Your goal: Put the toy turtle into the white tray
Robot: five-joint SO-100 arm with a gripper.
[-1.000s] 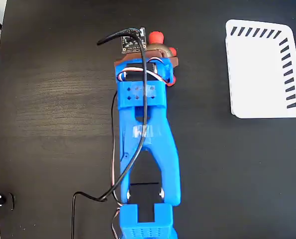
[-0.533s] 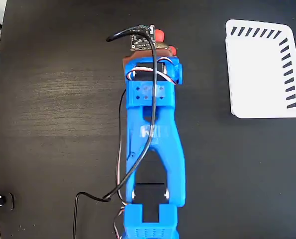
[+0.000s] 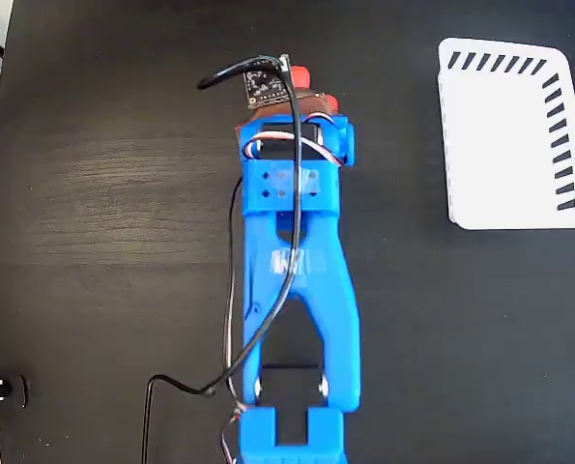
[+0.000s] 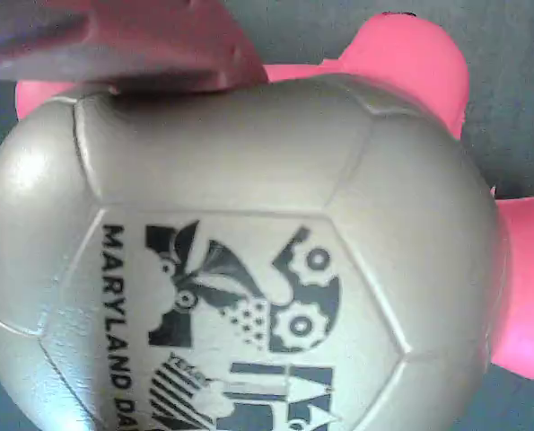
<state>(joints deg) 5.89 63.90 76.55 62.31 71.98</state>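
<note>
Grey printed shell of toy turtle (image 4: 249,269) fills wrist view; white tray (image 3: 509,135) fixed-view only.

The blue arm (image 3: 292,280) stretches up the middle of the black table (image 3: 103,242) from the bottom edge. Its head covers most of the toy turtle (image 3: 311,87), with only bits of red and a sliver of shell peeking out by a small circuit board (image 3: 266,85). How the jaws stand is hidden. The white tray (image 3: 509,135) lies well apart at upper right
</note>
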